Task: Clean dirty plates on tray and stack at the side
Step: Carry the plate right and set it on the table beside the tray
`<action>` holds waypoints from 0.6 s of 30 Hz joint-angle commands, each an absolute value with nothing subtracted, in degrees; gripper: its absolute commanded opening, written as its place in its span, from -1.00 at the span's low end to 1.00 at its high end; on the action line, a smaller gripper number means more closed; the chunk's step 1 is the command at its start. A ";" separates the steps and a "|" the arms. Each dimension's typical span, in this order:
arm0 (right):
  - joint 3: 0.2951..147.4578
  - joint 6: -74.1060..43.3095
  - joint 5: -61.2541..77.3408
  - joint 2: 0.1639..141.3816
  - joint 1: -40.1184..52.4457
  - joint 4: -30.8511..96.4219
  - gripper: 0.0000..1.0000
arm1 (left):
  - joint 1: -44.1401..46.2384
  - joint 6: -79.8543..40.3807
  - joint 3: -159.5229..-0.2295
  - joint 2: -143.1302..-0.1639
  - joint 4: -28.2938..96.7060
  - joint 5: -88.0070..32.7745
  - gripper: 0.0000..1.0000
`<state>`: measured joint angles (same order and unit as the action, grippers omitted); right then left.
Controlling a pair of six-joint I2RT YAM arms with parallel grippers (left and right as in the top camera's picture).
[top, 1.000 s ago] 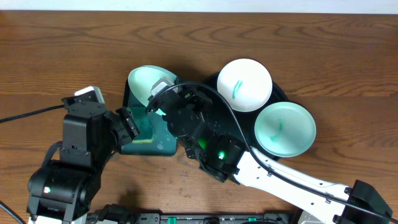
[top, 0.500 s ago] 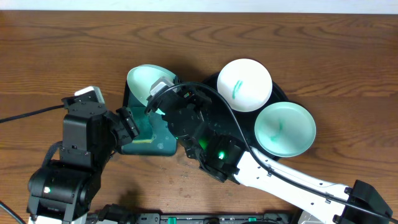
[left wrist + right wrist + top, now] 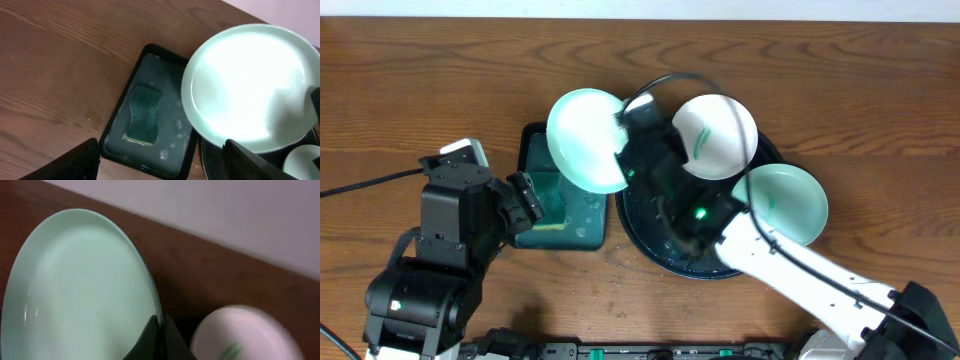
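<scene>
Lower left of overhead frame: left gripper (image 3: pixel 525 198), fingers released and spread wide, nothing between them, poised at the left edge of green tray (image 3: pixel 582 236). Sponge (image 3: pixel 144 112) flat in that tray, among droplets and foam.

Upper centre-left: lifted plate (image 3: pixel 582 140), up off the surface (image 3: pixel 440 80), tilted. From overhead, overlapping the green tray's upper right corner and the left rim of black tray (image 3: pixel 655 245). No smear visible on its face. Strong glare in the left wrist view, so not certain.

Just right of it: right gripper (image 3: pixel 159 337), fingers clenched on the plate's right rim, one on either side of the lip.

Centre to right: upper smeared plate (image 3: pixel 715 120) and lower smeared plate (image 3: pixel 785 215), both resting on the black tray, a teal stroke on each. Rims close together; touching or not, cannot tell.

Handling, judged:
- Light, rigid, thin-walled, probably brittle.
- Wet and glossy, so slippery.
- Rim pinch the only real hold; nothing to grip on the flat face.
- With a single-edge hold, free to swivel or slip out. Best moved slowly and set down gently at the side.
- For the two on the tray: take at an outer rim section, clear of the neighbour and of the tray's raised edge.
</scene>
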<state>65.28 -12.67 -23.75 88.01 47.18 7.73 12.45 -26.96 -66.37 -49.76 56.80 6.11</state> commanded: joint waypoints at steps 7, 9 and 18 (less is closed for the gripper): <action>66.02 -30.00 1.61 74.98 22.92 27.64 -0.98 | 12.19 -26.61 -67.51 -49.78 56.97 5.98 0.58; 66.02 -30.00 3.60 72.79 15.14 32.47 -0.98 | 12.19 -26.61 -67.51 -49.78 56.97 5.98 0.58; 65.93 -29.95 5.19 71.88 -19.35 47.27 -0.98 | 12.19 -26.61 -67.51 -49.78 56.97 5.98 0.58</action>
